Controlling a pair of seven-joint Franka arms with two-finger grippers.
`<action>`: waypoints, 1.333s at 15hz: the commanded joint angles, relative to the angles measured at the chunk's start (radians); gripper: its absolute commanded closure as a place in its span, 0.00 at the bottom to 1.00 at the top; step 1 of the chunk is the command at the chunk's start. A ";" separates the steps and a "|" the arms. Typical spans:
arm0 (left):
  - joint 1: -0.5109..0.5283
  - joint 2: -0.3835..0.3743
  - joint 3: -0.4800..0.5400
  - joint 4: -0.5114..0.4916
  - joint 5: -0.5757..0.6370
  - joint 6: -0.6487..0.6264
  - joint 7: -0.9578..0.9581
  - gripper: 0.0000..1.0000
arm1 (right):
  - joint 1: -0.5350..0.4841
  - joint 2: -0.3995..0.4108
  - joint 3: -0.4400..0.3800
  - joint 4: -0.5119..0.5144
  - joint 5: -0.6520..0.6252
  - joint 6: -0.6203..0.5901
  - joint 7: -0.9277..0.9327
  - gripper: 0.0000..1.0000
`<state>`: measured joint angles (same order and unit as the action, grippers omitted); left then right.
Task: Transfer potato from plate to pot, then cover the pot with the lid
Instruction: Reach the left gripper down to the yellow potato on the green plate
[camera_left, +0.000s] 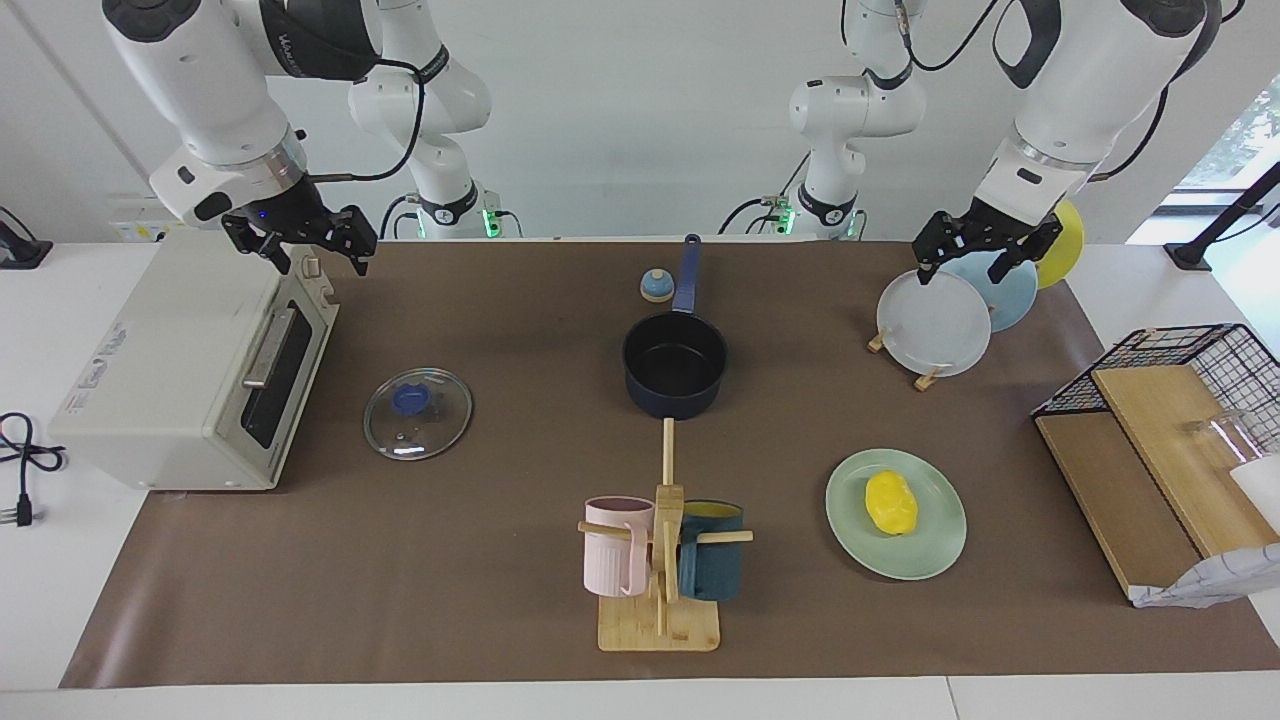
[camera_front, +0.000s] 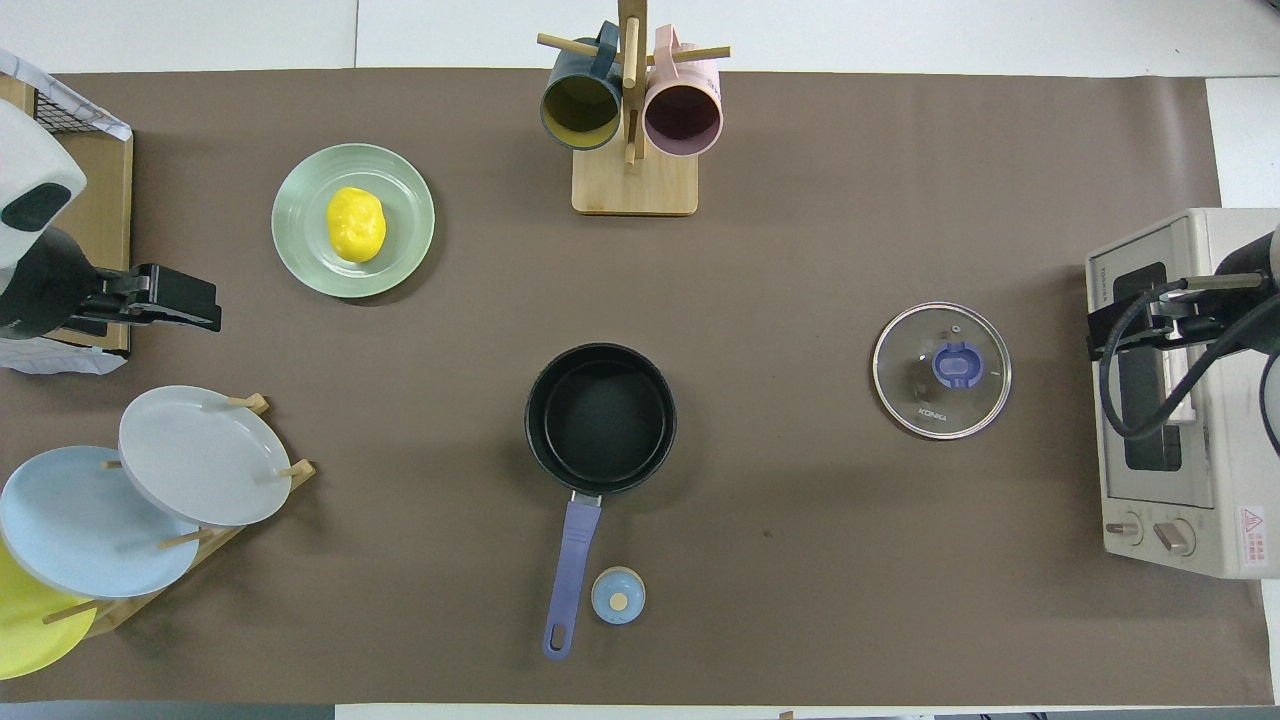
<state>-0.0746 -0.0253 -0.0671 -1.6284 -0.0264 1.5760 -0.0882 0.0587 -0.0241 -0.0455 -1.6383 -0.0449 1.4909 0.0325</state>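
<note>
The potato (camera_left: 891, 502) lies on the mint-green plate (camera_left: 935, 548) toward the left arm's end of the table, farther from the robots than the empty pot (camera_left: 675, 364), whose long handle points toward the robots with a small bell (camera_left: 656, 286) just beside it. The lid (camera_left: 418, 413) lies flat on the brown mat (camera_left: 400, 580) toward the right arm's end, near the toaster oven (camera_left: 190, 370). The left gripper (camera_left: 985, 258) hangs with its fingers apart over the plate rack (camera_left: 935, 325), holding nothing, and the right gripper (camera_left: 305, 240) hangs likewise spread and empty over the toaster oven.
</note>
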 joint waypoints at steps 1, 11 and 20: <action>-0.002 -0.010 0.007 -0.001 -0.020 0.002 0.021 0.00 | -0.011 -0.023 0.003 -0.028 0.025 0.017 -0.016 0.00; -0.001 0.002 0.007 -0.010 -0.042 0.055 0.016 0.00 | -0.011 -0.023 0.004 -0.028 0.025 0.017 -0.016 0.00; -0.008 0.319 0.004 0.125 -0.036 0.217 0.013 0.00 | -0.011 -0.023 0.003 -0.029 0.025 0.017 -0.016 0.00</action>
<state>-0.0754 0.1755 -0.0698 -1.5939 -0.0529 1.7520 -0.0836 0.0587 -0.0242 -0.0455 -1.6384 -0.0449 1.4909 0.0325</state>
